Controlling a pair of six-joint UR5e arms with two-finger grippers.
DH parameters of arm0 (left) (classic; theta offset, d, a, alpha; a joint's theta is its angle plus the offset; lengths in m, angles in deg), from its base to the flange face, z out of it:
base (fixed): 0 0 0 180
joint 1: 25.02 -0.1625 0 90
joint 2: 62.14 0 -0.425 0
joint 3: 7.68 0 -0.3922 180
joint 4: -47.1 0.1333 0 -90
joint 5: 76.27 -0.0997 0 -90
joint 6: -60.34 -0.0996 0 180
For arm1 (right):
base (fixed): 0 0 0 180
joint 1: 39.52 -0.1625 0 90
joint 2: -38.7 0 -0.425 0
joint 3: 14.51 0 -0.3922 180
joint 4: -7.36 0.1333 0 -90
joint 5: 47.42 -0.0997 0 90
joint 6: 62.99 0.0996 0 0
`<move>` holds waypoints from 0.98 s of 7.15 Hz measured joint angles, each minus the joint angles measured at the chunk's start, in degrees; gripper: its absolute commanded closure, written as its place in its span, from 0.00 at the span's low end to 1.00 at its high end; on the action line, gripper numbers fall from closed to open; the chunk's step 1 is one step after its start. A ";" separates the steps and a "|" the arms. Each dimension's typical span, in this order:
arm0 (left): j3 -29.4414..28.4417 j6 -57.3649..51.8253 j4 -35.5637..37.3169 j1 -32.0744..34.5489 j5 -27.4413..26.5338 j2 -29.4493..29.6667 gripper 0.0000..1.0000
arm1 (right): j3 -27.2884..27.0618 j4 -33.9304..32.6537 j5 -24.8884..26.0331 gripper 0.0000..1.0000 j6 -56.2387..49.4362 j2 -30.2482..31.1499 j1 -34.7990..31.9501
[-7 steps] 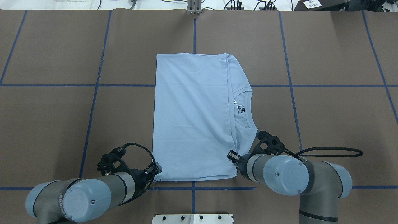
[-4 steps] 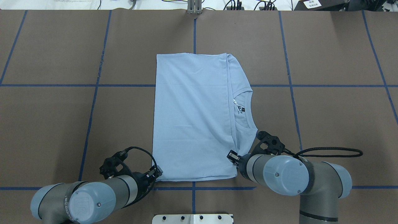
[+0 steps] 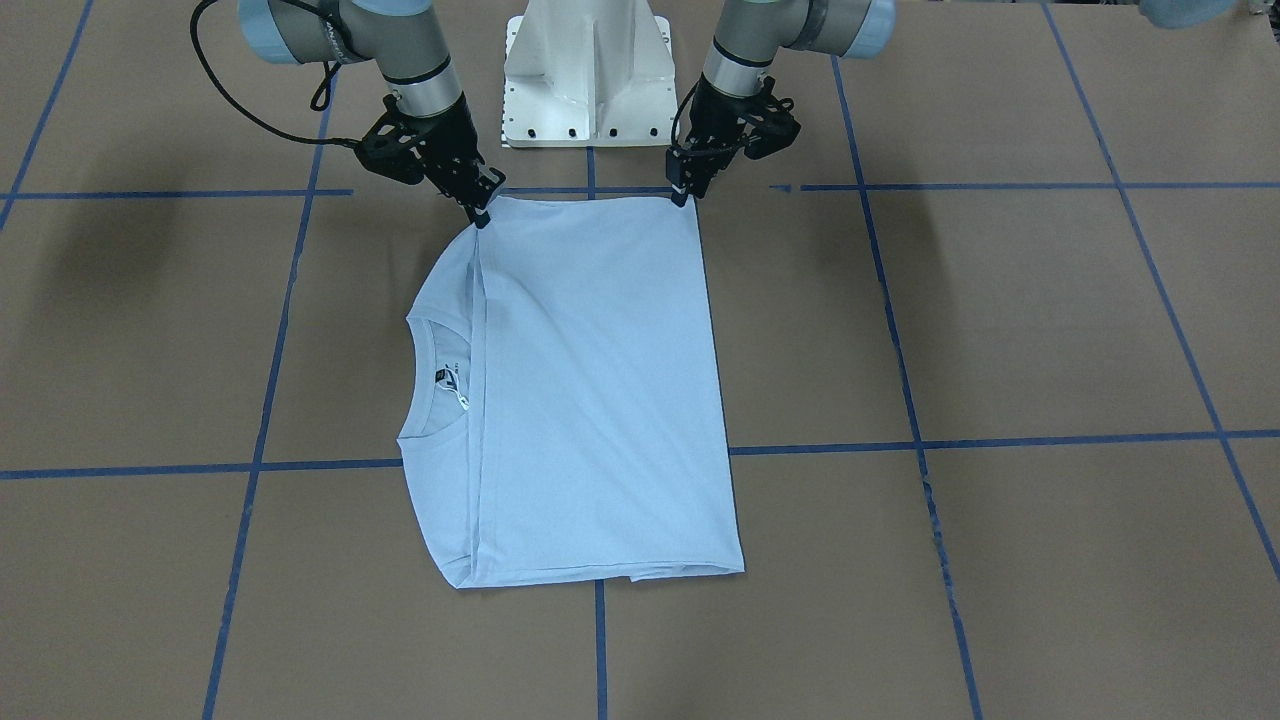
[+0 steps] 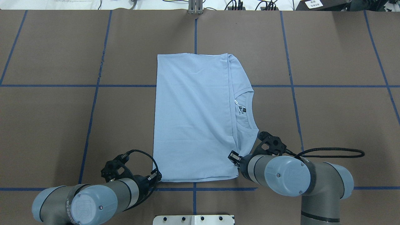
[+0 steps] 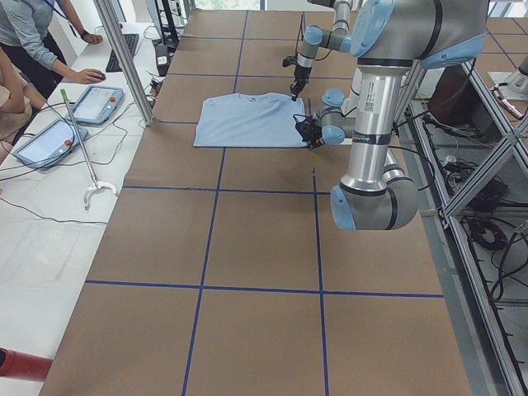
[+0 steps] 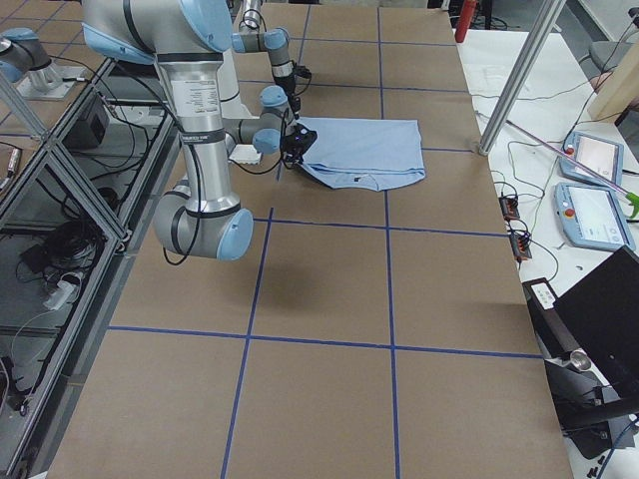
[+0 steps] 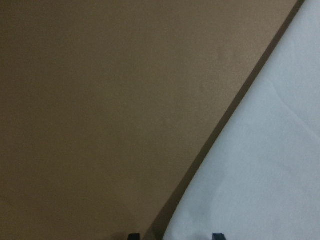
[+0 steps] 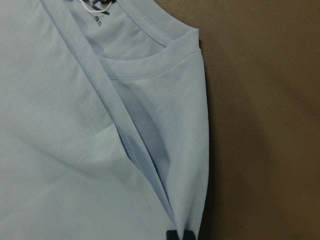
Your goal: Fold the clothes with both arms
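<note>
The light blue T-shirt (image 4: pixel 193 118) lies folded flat on the brown table, collar (image 4: pixel 248 109) and dark label to the right; it also shows in the front view (image 3: pixel 590 400). Its chest print is hidden. My left gripper (image 4: pixel 157 177) is low at the shirt's near-left corner (image 3: pixel 684 196). In the left wrist view (image 7: pixel 174 236) its fingertips stand apart, astride the shirt's edge (image 7: pixel 260 175). My right gripper (image 4: pixel 233 157) is at the near-right folded edge (image 3: pixel 481 216). In the right wrist view (image 8: pixel 180 235) its tips are pinched on the fabric (image 8: pixel 75 150).
The white pedestal base (image 3: pixel 590 70) stands just in front of the shirt's near edge. Blue tape lines (image 4: pixel 93 103) grid the table. In the exterior left view, operators (image 5: pixel 33 41) and control tablets (image 5: pixel 95 103) are at a side bench past a metal post (image 5: pixel 124 58).
My left gripper has slid toward the robot's base and down onto the shirt's near-left corner. The right arm and the shirt have not moved.
</note>
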 measured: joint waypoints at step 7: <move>9.95 3.75 0.42 -0.64 -0.10 -2.54 1.00 | -3.98 0.04 -0.14 1.00 0.95 1.42 1.17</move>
